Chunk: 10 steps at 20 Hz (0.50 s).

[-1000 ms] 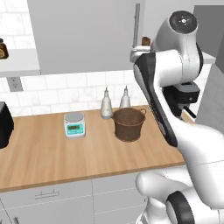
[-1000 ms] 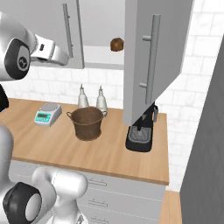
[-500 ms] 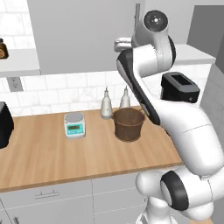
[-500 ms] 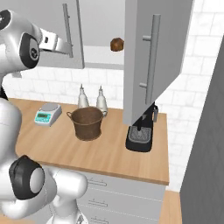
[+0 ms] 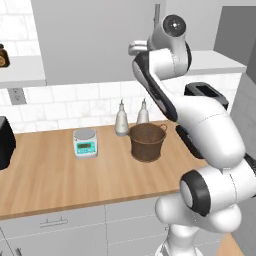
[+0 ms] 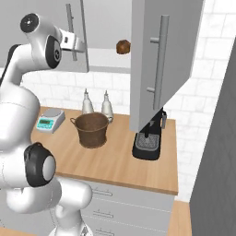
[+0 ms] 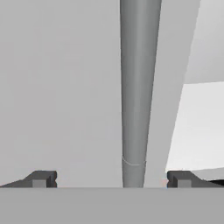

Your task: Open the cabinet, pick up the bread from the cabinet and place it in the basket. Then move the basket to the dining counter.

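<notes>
Gripper (image 7: 111,179) spread wide, holding nothing; left door handle (image 7: 138,87) dead ahead between 2 fingertips (bar running lengthwise up view), cabinet (image 7: 57,87) behind

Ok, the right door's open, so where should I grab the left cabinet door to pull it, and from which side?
Grip the long vertical bar handle on the left door of the cabinet, coming straight at the door's face. The bar runs upright and stands off the panel, and the open gripper already has a fingertip on each side of it, so closing across the bar should probably hold.
</notes>
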Available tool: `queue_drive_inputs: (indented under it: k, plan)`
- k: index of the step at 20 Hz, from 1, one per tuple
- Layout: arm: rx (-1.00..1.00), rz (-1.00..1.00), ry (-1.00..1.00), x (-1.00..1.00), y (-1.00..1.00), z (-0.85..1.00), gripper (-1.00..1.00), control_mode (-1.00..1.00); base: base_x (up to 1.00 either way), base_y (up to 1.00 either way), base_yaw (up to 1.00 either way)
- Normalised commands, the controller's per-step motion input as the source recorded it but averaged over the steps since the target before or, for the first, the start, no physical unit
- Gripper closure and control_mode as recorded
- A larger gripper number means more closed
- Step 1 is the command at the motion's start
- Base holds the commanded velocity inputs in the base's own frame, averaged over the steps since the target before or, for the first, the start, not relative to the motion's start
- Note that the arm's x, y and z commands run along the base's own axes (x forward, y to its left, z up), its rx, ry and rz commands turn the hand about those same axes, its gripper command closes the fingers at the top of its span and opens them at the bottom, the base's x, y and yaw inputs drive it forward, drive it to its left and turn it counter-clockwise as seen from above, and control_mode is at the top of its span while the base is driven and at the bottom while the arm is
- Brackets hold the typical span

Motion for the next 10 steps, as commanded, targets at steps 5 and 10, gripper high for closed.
queue_drive_inputs:
  k: [5,10]
  plan:
    - [0.0,0.05,0.0,0.68,-0.05,-0.05,-1.0,-1.0,0.0,0.0,0.0]
    - [0.0,0.05,0.0,0.57,0.0,-0.23,1.0,-1.0,0.0,0.0,0.0]
